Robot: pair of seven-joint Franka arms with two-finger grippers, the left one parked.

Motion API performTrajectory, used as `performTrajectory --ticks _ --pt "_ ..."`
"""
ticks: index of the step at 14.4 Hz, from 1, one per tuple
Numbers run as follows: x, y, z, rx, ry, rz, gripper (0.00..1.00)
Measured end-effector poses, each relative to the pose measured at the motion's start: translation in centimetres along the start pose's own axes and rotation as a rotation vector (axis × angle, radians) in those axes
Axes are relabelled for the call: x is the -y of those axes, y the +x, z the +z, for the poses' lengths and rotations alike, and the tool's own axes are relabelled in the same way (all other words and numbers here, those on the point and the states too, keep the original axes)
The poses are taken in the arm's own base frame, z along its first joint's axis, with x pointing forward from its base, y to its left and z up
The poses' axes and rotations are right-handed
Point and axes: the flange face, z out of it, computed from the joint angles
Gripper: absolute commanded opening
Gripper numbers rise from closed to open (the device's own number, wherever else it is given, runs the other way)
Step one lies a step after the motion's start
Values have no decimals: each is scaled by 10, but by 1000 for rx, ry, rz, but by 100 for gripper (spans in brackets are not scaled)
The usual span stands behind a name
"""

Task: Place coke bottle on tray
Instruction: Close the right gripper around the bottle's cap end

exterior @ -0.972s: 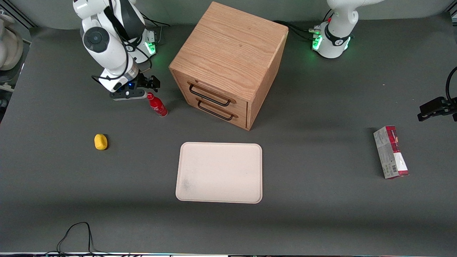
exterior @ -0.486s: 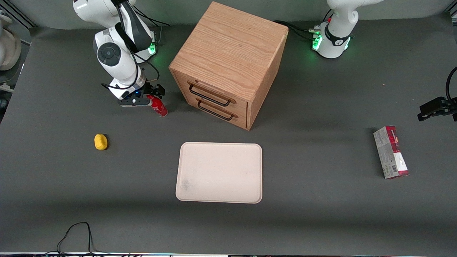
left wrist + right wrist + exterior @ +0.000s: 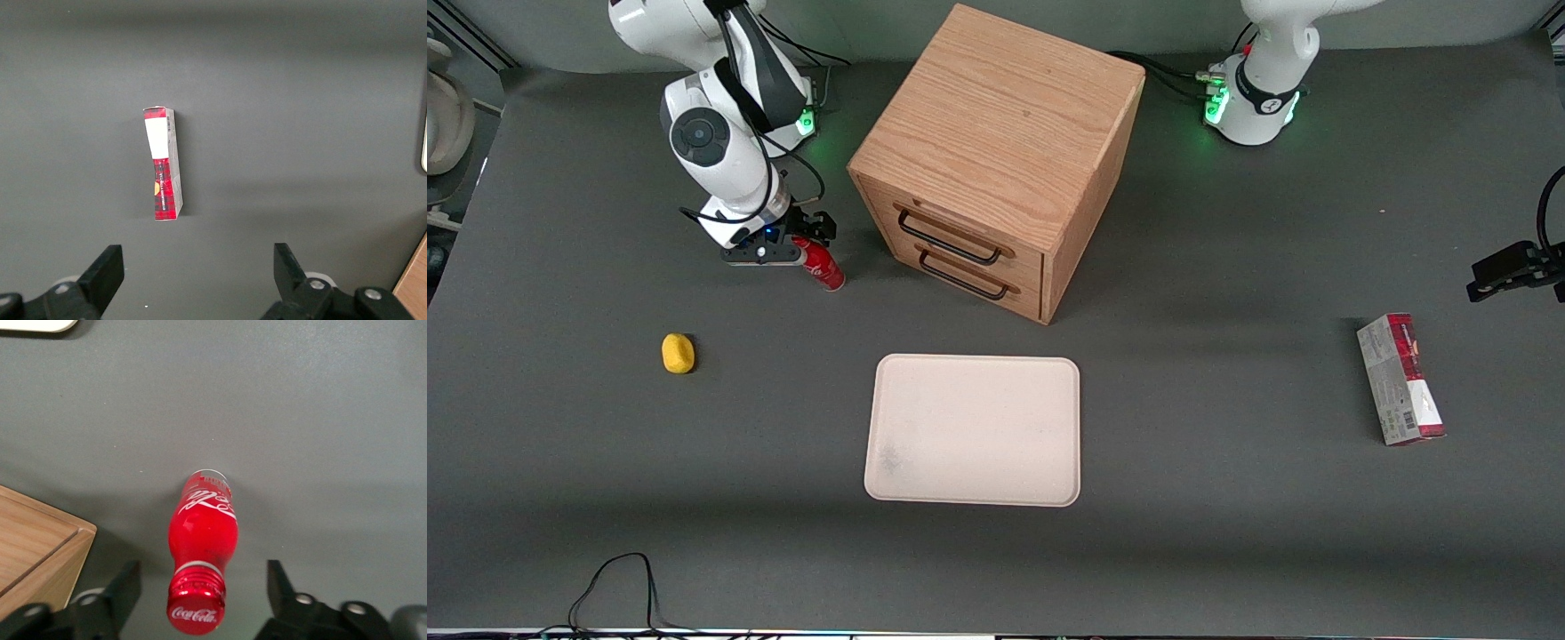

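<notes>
The coke bottle (image 3: 823, 267) is small, slim and red, and it stands upright on the dark table beside the wooden cabinet (image 3: 996, 133), toward the working arm's end. My gripper (image 3: 796, 242) hangs over its top, open. In the right wrist view the red cap with white script (image 3: 195, 613) sits between the two dark fingers (image 3: 127, 587), which stand apart from it on either side without touching. The pale cream tray (image 3: 974, 431) lies flat, nearer the front camera than the cabinet and the bottle. It holds nothing.
The cabinet's two drawers with black handles (image 3: 951, 249) are closed. A yellow lump (image 3: 678, 353) lies nearer the front camera than the gripper. A red-and-grey carton (image 3: 1400, 378) lies toward the parked arm's end. A cable (image 3: 618, 587) loops at the table's front edge.
The right arm lowered over the bottle's cap a second ago. Over the last half second it has barely moved. The bottle stands where it was.
</notes>
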Motion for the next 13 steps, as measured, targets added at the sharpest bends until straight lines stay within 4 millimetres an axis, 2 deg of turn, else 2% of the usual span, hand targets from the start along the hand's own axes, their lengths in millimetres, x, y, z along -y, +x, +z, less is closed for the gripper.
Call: performTrajectory --ticks 3,5,9,11,13 --pt "0 0 -1 -1 1 0 17" --pt "0 0 -2 -3 2 0 5" --pt "1 3 -10 3 -1 1 2" --pt "4 8 -35 12 -4 3 2" --pt "7 13 -76 17 -5 3 2"
